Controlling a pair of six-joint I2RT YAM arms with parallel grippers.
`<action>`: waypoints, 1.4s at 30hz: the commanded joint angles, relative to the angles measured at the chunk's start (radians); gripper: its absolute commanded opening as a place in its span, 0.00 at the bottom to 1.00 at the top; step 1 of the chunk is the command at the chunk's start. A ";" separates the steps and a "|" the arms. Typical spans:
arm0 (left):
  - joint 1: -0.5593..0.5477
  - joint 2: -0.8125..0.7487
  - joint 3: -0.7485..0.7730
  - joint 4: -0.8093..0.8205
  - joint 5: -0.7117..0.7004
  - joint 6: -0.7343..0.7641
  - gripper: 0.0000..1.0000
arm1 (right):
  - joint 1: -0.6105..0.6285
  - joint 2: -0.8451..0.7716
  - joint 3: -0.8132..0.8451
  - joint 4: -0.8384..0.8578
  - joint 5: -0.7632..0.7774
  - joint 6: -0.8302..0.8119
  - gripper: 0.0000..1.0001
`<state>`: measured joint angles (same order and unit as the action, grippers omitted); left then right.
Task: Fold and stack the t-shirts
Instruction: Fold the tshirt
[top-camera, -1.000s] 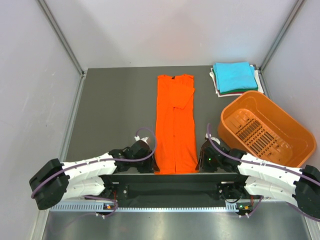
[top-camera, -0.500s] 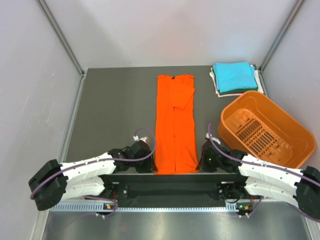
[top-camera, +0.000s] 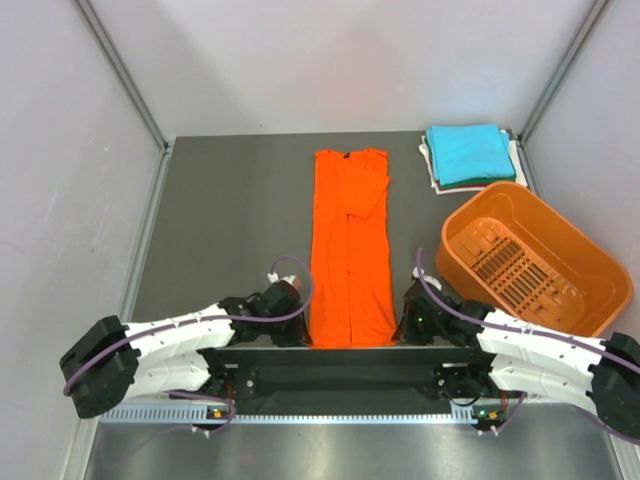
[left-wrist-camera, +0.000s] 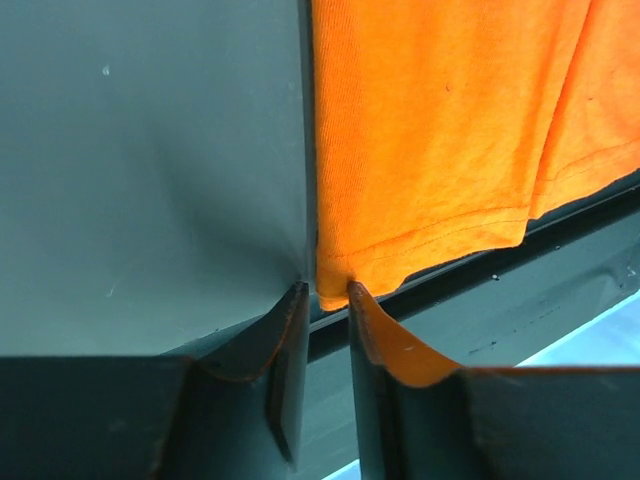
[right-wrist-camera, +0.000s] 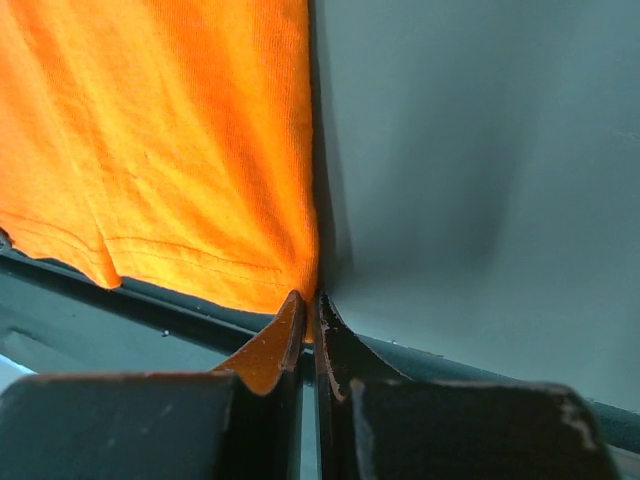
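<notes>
The rigid orange basket (top-camera: 460, 265) sits on the right side of the grey desk (top-camera: 230, 220), and everything is placed from it here. Just left of the basket, the orange t-shirt (top-camera: 350, 250) lies flat as a long, narrow strip. Its collar end is farther back than the basket and its hem is level with the basket's near wall. Right behind the basket's far rim is a small stack. A turquoise t-shirt (top-camera: 468, 152) folded square is on top, with edges of white and dark shirts (top-camera: 436, 178) showing beneath it.

The right claw (right-wrist-camera: 310, 297) is low at the hem corner nearest the basket. Its two fingers are pressed together with almost no gap, and the corner of the orange cloth runs down into the pinch.

The left claw (left-wrist-camera: 327, 290) is at the hem corner farthest from the basket, across the width of the shirt. Its fingers stand a narrow slot apart. That corner hangs at the mouth of the slot and touches the tip of one finger. The pictures do not show whether the cloth is gripped there.

At the hem, the cloth hangs a little over the desk's near edge.
</notes>
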<state>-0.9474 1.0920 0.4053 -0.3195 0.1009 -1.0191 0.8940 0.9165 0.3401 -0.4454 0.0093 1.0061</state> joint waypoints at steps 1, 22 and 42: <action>-0.002 0.011 0.033 0.013 0.013 0.007 0.26 | -0.001 -0.022 -0.003 0.027 0.011 0.014 0.00; 0.044 0.157 0.213 0.027 0.046 0.014 0.00 | -0.013 0.073 0.241 -0.087 0.103 -0.087 0.00; 0.506 0.644 0.874 -0.150 0.174 0.356 0.00 | -0.388 0.622 0.862 -0.128 0.063 -0.495 0.00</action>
<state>-0.4686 1.6802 1.1572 -0.4232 0.2817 -0.7383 0.5526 1.4803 1.0950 -0.5709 0.0719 0.5976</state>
